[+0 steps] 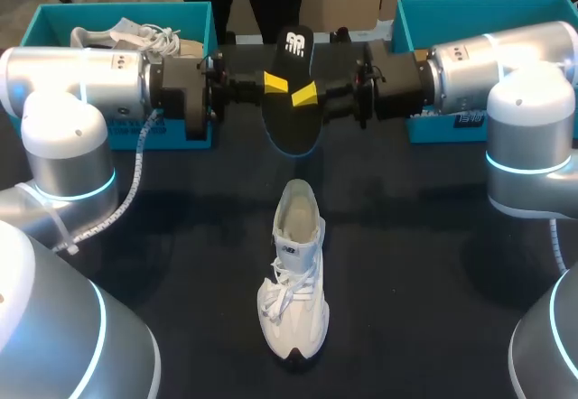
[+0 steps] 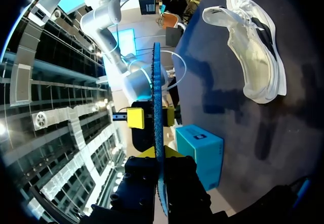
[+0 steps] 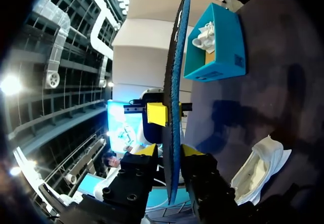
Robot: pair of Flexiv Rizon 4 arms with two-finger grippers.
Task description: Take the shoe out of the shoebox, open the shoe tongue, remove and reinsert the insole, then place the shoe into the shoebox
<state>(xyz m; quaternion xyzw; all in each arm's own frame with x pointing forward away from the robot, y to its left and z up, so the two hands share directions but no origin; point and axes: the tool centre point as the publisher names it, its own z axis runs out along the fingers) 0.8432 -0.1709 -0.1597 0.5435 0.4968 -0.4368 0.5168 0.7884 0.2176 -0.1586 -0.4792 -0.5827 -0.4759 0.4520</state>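
At upper middle, the left gripper (image 1: pixel 274 83) and right gripper (image 1: pixel 304 97) both clamp the flat black insole (image 1: pixel 289 130), seemingly for a handover, clear of the white laced sneaker (image 1: pixel 293 277) awaiting reinsertion.

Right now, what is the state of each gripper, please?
Left gripper: shut on the flat black insole.
Right gripper: shut on the same insole.

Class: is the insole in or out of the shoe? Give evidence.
Out: left gripper and right gripper hold the insole aloft, apart from the shoe.
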